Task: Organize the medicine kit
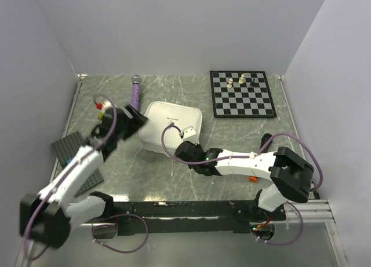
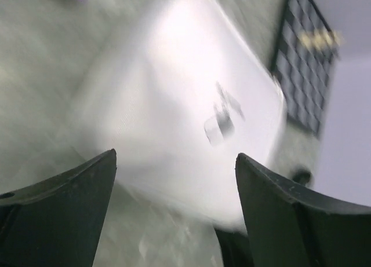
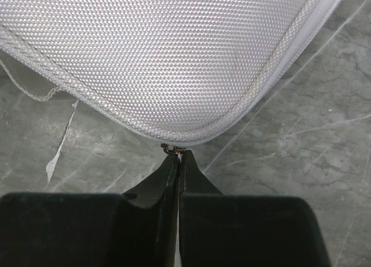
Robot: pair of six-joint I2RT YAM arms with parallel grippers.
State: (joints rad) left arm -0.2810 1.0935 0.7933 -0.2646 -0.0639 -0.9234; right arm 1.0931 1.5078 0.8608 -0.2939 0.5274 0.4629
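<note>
1 right gripper (image 3: pixel 178 157) pinches medicine kit (image 3: pixel 162 52) zipper pull (image 3: pixel 173 149).

Right wrist view, observed: the medicine kit (image 3: pixel 174 52) fills the upper frame, white woven fabric with a piped seam running round one rounded corner. The right gripper (image 3: pixel 177 163) sits directly below that corner, its black jaws pressed flat together. A small metal ring (image 3: pixel 171 149) at the corner's edge is pinched at their tips. The table (image 3: pixel 290 157) is grey-green and veined. A loose thread (image 3: pixel 29 90) trails from the kit at left, with a thin white strip (image 3: pixel 61 145) below it
</note>
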